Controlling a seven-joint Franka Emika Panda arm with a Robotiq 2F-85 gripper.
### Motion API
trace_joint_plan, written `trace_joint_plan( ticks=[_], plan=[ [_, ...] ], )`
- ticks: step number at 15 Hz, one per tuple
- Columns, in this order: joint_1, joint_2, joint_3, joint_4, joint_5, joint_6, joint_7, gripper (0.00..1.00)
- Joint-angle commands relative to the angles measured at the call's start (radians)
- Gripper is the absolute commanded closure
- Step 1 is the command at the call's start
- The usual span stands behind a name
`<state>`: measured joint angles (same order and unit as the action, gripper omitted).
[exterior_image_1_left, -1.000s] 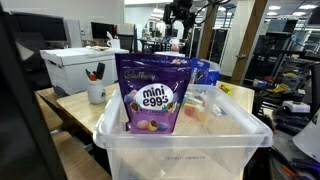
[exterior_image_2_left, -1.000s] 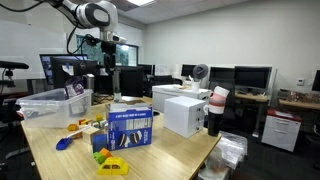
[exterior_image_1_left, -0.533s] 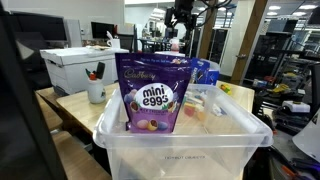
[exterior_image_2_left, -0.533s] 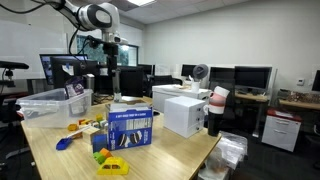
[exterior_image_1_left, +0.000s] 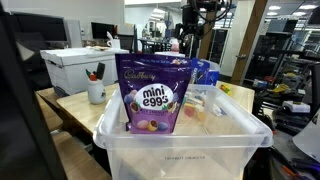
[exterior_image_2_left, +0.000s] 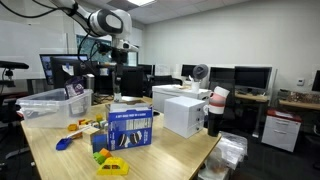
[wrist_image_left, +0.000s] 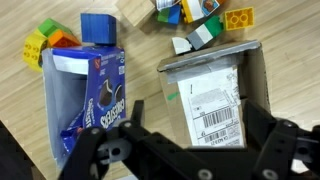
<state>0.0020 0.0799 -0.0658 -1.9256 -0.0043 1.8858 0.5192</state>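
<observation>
My claw (wrist_image_left: 186, 148) hangs high over the counter (wrist_image_left: 142, 62) with its two fingers (wrist_image_left: 101, 150) spread wide apart and nothing between them. In the wrist view they reach in from the bottom edge of the frame. Directly under them lie two things side by side but not touching: a blue cookie box (wrist_image_left: 90, 100) at lower left, one end open, and a labelled carton (wrist_image_left: 215, 98) at centre right, its white shipping label facing up. Further out, along the top of the frame, loose toy blocks are scattered: a blue block (wrist_image_left: 98, 27) just above the cookie box, a yellow-green block (wrist_image_left: 40, 45) at upper left and a yellow block (wrist_image_left: 238, 17) at upper right. In an exterior view the claw (exterior_image_2_left: 117, 81) shows left of centre, well above the counter.
</observation>
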Motion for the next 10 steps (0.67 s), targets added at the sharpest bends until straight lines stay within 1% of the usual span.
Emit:
trace_joint_plan(
  ticks=[1,5,8,10],
  plan=[
    [-0.02,-0.013,-0.005,-0.016,0.006,-0.02,-0.018,0.0],
    [-0.054,-0.06,-0.035,-0.083,0.047,0.001,-0.026,0.0],
    [-0.063,-0.066,-0.04,-0.093,0.062,-0.005,-0.021,0.0],
    [-0.068,-0.072,-0.042,-0.104,0.047,-0.021,-0.042,0.0]
  ],
)
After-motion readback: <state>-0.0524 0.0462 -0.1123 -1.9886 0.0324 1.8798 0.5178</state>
